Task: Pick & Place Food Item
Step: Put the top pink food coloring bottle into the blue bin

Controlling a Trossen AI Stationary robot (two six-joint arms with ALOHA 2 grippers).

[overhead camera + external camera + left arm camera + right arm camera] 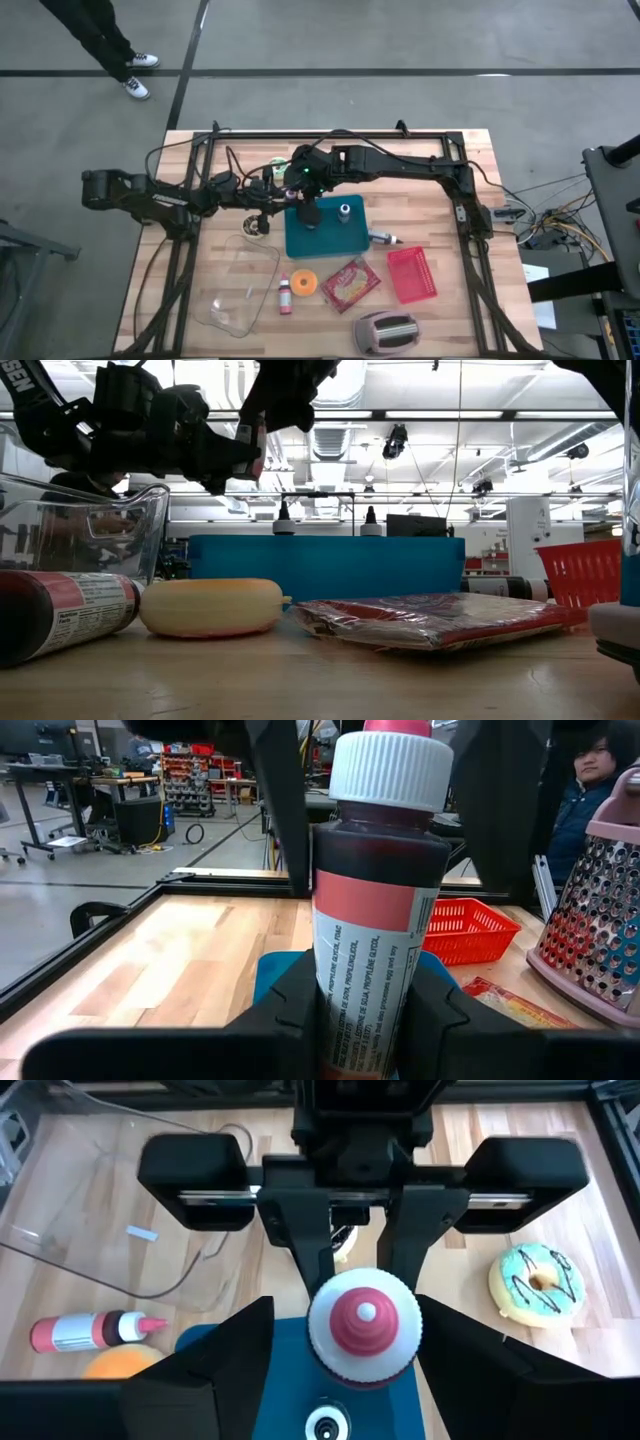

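The wooden worktop [230, 215] carries a teal tray [330, 240] near its middle. A clear glass dish [235, 290] sits toward the left arm's side, with a red basket [412, 273], a metal grater [385, 333] and a flat snack packet [350, 283] on the right arm's side. Over the tray's far left corner both arms meet. The left pincer [365, 1010] is clamped on a dark sauce bottle [375, 920], held upright above the tray. The right pincer [365, 1325] hangs directly above the bottle's white cap [365, 1325], its fingers [200, 1380] apart on either side, not touching it. A yellow round [303, 282] and a small red bottle [285, 296] lie between dish and packet. An iced doughnut [535, 1285] rests beyond the tray.
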